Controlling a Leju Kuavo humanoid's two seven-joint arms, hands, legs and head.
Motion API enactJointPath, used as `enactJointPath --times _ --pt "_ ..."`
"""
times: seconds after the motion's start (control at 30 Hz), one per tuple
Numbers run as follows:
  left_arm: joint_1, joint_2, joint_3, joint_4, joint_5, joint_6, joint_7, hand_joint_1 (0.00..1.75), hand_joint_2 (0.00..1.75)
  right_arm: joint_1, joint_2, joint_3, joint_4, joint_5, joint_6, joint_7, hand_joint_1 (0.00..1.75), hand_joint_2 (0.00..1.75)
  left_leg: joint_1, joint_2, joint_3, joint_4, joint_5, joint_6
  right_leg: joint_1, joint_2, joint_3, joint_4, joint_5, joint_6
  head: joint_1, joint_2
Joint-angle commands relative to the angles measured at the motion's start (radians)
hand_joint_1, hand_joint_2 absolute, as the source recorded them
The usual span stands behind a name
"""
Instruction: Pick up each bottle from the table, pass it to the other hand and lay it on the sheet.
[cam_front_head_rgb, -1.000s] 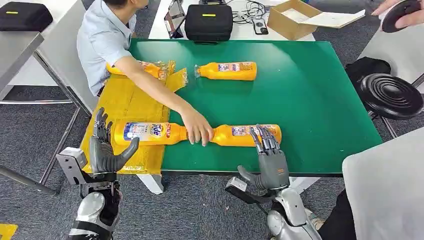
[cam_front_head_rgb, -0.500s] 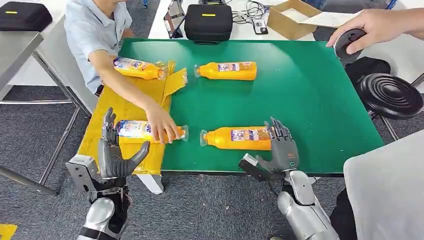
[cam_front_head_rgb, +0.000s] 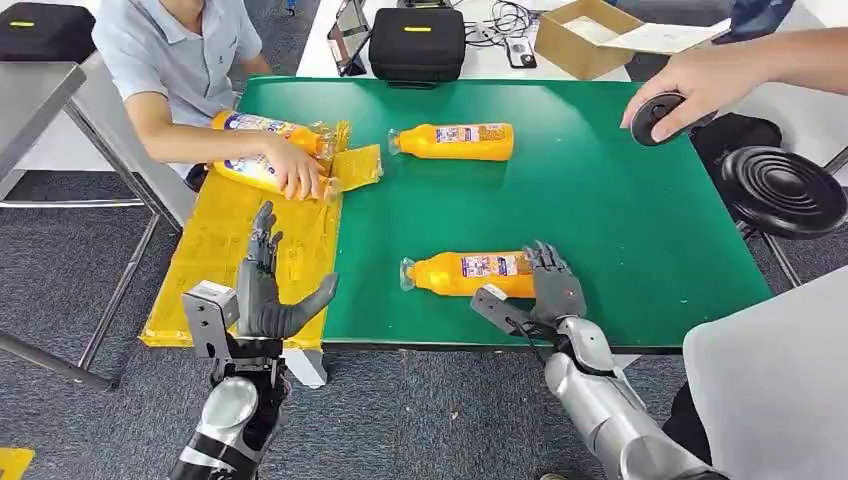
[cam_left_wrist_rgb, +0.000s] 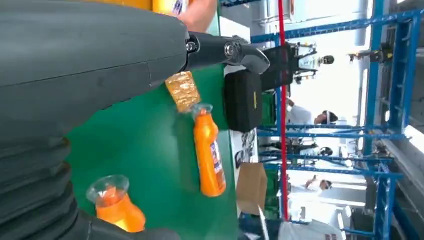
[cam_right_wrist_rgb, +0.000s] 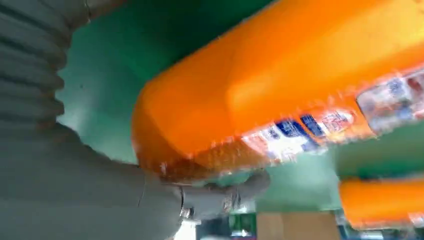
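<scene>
Now, right hand (cam_front_head_rgb: 556, 288): fingers open at the base of the near orange bottle (cam_front_head_rgb: 468, 273), lying near the green table's (cam_front_head_rgb: 620, 200) front edge.
Left hand (cam_front_head_rgb: 268, 290): fingers spread, holding nothing, over the yellow sheet (cam_front_head_rgb: 215, 250).
Far bottle (cam_front_head_rgb: 455, 141): lying near the back edge.
Person's hand (cam_front_head_rgb: 295, 172): on one bottle at the sheet's far end.

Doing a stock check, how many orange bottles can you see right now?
4. Two lie on the yellow sheet by the person: one behind, one under their hand. One lies mid-table; one at the right hand.
</scene>
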Motion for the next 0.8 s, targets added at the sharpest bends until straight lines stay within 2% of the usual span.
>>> enactJointPath --times 0.03,0.2,0.4,0.43,0.47,0.53,0.7,0.8 --pt "-0.073 0.018 -0.045 0.103 -0.005 0.005 0.014 0.0 1.75 -0.086 0.009 0.005 0.184 0.021 0.081 0.077 0.0 1.75 0.002 -0.002 0.003 0.0 0.0 -0.002 0.002 -0.002 0.004 -0.001 0.0 -0.002 0.0 0.0" --pt "-0.086 0.02 -0.057 0.094 -0.004 -0.005 0.023 0.0 1.75 -0.105 0.003 0.012 0.197 0.047 0.074 0.12 0.0 1.75 0.002 -0.002 0.005 0.0 0.0 -0.002 0.002 -0.002 0.005 -0.001 0.0 -0.003 0.0 0.0" --pt "-0.097 0.016 -0.067 0.108 0.0 -0.011 0.025 0.0 1.75 -0.116 0.007 0.005 0.203 0.041 0.105 0.1 0.0 1.75 0.002 -0.001 0.006 0.0 0.0 -0.001 0.002 -0.002 0.007 -0.001 0.0 -0.002 0.0 0.0" --pt "-0.099 0.016 -0.069 0.11 0.002 -0.013 0.026 0.0 1.75 -0.114 0.006 0.003 0.204 0.04 0.119 0.093 1.13 1.75 0.001 -0.001 0.006 0.0 0.0 -0.001 0.001 -0.001 0.006 -0.001 0.0 -0.001 0.0 0.0" --pt "-0.099 0.016 -0.069 0.11 0.002 -0.013 0.026 0.0 1.75 -0.114 0.006 0.003 0.204 0.04 0.119 0.093 1.75 1.75 0.002 -0.002 0.006 0.0 0.0 -0.001 0.002 -0.002 0.007 -0.001 0.0 -0.002 0.0 0.0" --pt "-0.102 0.015 -0.069 0.116 0.006 -0.015 0.024 0.0 1.75 -0.105 0.007 -0.004 0.209 0.033 0.159 0.085 1.75 1.75 0.001 -0.002 0.006 0.0 0.0 -0.001 0.002 -0.002 0.007 -0.001 -0.001 -0.002 0.0 0.0" --pt "-0.096 0.016 -0.069 0.117 0.007 -0.016 0.025 0.0 1.75 -0.083 0.007 -0.004 0.216 0.034 0.161 0.097 1.73 1.75 0.003 -0.003 0.009 -0.002 0.0 -0.002 0.003 -0.003 0.011 -0.004 0.0 -0.004 0.0 0.0" --pt "-0.104 0.019 -0.073 0.136 0.007 -0.024 0.023 0.0 1.75 -0.069 0.006 -0.016 0.222 0.017 0.219 0.082 1.75 1.75 0.002 -0.003 0.01 -0.002 0.0 -0.002 0.003 -0.003 0.011 -0.003 -0.001 -0.003 0.0 0.0"
